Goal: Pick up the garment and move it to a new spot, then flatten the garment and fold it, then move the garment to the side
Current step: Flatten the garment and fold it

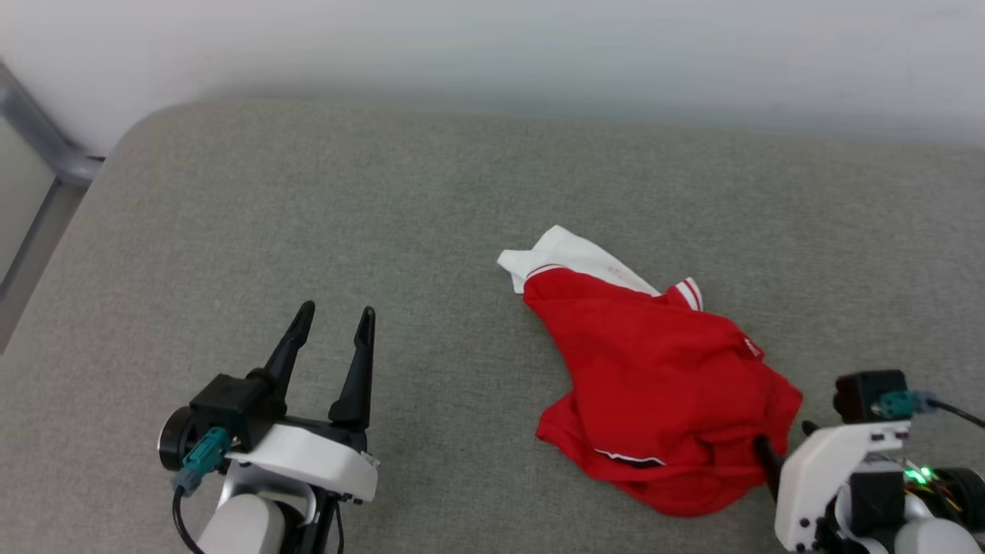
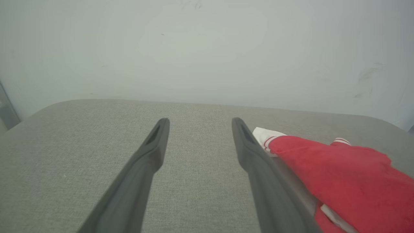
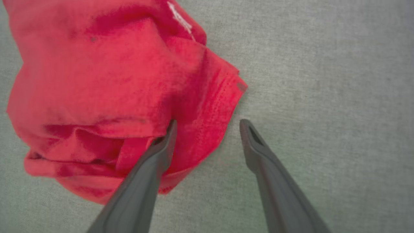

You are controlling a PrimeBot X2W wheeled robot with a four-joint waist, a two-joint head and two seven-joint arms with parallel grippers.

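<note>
The first step, the picking up, is judged to be in hand. The garment (image 1: 662,385) lies crumpled on the right part of the grey padded surface (image 1: 385,192), not yet lifted. The right gripper (image 3: 208,124) is spread wide at the cloth's edge, one finger over red fabric and one over bare surface; nothing is grasped. The left gripper (image 1: 335,315) is spread and empty too, well apart. Next, a fold should be pinched. A pale wall (image 1: 492,46) is seen behind.
</note>
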